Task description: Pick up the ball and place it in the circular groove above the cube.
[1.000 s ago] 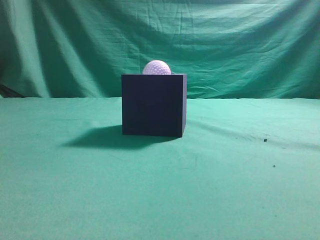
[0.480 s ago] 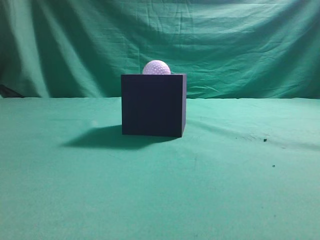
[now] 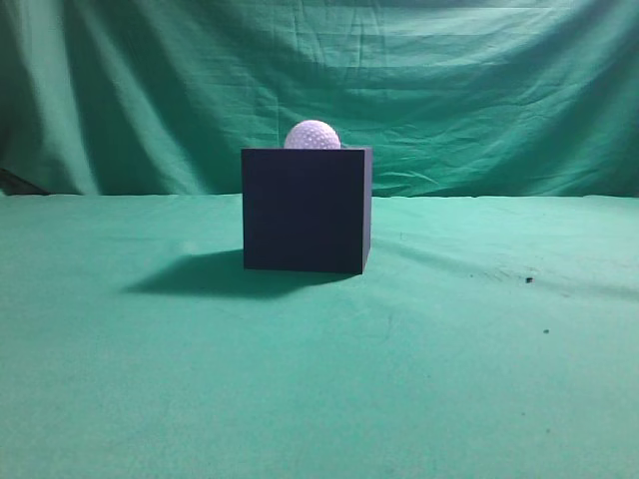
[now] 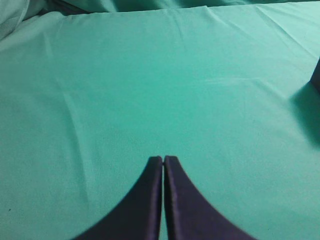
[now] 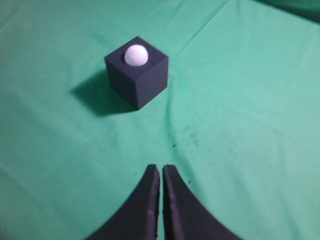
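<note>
A white dimpled ball (image 3: 313, 135) sits in the top of a dark cube (image 3: 306, 210) at the middle of the green table. The right wrist view shows the ball (image 5: 136, 55) resting in the cube (image 5: 137, 77) from above. My right gripper (image 5: 161, 168) is shut and empty, well back from the cube. My left gripper (image 4: 163, 159) is shut and empty over bare cloth; only an edge of the cube (image 4: 316, 75) shows at the right border of that view. Neither gripper shows in the exterior view.
Green cloth covers the table (image 3: 449, 349) and hangs as a backdrop (image 3: 479, 90). Small dark specks (image 3: 529, 280) lie on the cloth to the right of the cube. The cube casts a shadow (image 3: 195, 274) to its left.
</note>
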You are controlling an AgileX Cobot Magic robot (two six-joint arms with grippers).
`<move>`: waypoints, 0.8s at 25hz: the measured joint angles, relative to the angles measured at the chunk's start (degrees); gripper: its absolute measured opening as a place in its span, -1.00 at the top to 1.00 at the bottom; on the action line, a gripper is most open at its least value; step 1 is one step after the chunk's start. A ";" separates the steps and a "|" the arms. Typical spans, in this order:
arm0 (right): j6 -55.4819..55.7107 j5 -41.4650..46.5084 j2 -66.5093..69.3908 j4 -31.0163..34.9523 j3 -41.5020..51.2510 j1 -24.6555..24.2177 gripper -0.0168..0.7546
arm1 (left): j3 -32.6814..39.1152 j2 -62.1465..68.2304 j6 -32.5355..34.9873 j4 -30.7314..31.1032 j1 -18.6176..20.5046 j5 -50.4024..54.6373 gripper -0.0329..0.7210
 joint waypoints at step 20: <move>-0.22 -36.81 -26.93 4.98 40.65 -32.82 0.96 | 0.00 0.00 0.00 0.00 0.00 0.00 0.91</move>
